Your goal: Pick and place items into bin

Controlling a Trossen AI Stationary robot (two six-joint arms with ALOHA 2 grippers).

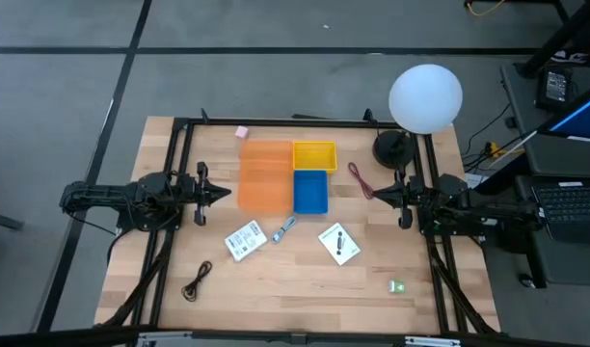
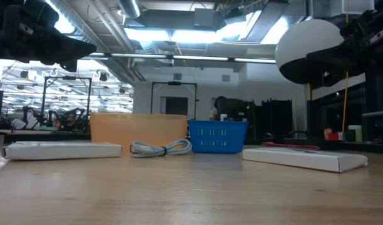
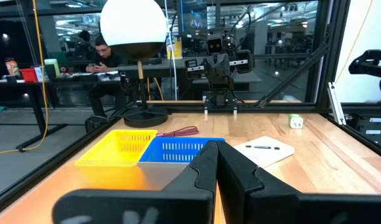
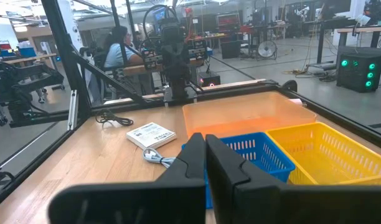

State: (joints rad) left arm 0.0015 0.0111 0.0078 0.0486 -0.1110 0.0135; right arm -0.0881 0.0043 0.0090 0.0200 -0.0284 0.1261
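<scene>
I'm hovering at the table's sides, left gripper by the orange bin, right gripper by the blue bin and yellow bin, both pinched tight and holding nothing. Everything's loose on the wood: two white cards, the grey-white cable between them, red cable, black cable, green piece, pink piece. I'm thinking: spread wide first, then drop straight onto the grey-white cable.

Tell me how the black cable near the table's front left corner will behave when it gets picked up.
The black cable lies in a loose, folded bundle, so it is probably floppy and will dangle and partly unfold when lifted. It looks thin, so likely light, and a pinch could slip off a single strand. It lies flat, so rolling seems unlikely.
</scene>
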